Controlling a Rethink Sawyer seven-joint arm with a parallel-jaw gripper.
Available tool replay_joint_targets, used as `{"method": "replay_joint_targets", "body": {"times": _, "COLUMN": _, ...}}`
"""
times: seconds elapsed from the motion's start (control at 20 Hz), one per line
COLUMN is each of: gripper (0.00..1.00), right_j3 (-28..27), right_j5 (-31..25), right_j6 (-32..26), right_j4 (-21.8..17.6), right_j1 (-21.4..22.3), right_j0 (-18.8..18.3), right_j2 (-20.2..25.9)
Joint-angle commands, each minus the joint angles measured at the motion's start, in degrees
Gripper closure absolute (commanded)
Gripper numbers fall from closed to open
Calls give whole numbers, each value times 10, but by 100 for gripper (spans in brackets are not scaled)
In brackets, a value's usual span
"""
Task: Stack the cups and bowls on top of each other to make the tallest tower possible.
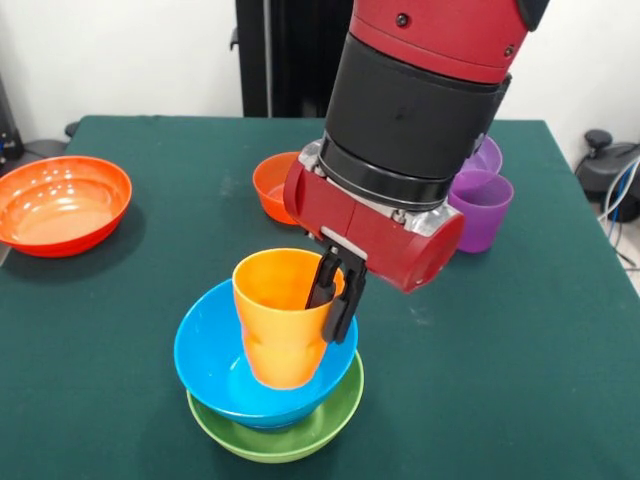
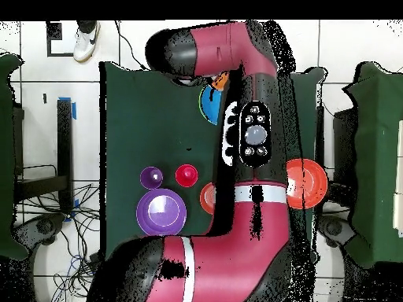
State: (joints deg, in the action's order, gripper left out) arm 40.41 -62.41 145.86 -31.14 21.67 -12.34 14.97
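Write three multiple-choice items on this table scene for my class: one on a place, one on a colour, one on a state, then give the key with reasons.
1. Where is the orange cup?
A. above the light blue bowl
B. in the wide orange-red bowl
C. on the bare cloth

2. What colour is the bowl at the bottom of the pile?
A. purple
B. lime green
C. red

3. What is the tool doing?
A. hanging empty above the table
B. gripping the purple cup
C. shut on the orange cup's rim

Key: 1 A, the cup is held tilted above the blue bowl. 2 B, the lime green bowl lies beneath the blue one. 3 C, its fingers straddle the cup's wall.
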Motion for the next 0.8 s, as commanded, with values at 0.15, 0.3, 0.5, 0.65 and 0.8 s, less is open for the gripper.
{"method": "replay_joint_targets", "body": {"times": 0.15, "gripper": 100, "right_j3": 79, "right_j5": 15, "right_j6": 58, "right_j4": 25, "right_j1": -2, "right_j0": 30, "right_j2": -22}}
{"method": "replay_joint_targets", "body": {"times": 0.3, "gripper": 100, "right_j3": 80, "right_j5": 23, "right_j6": 55, "right_j4": 28, "right_j1": -5, "right_j0": 33, "right_j2": -31}}
{"method": "replay_joint_targets", "body": {"times": 0.5, "gripper": 100, "right_j3": 90, "right_j5": 38, "right_j6": 58, "right_j4": 35, "right_j1": -5, "right_j0": 41, "right_j2": -45}}
{"method": "replay_joint_targets", "body": {"times": 0.65, "gripper": 100, "right_j3": 98, "right_j5": 49, "right_j6": 58, "right_j4": 42, "right_j1": -5, "right_j0": 44, "right_j2": -53}}
{"method": "replay_joint_targets", "body": {"times": 0.8, "gripper": 100, "right_j3": 111, "right_j5": 66, "right_j6": 58, "right_j4": 46, "right_j1": -3, "right_j0": 46, "right_j2": -61}}
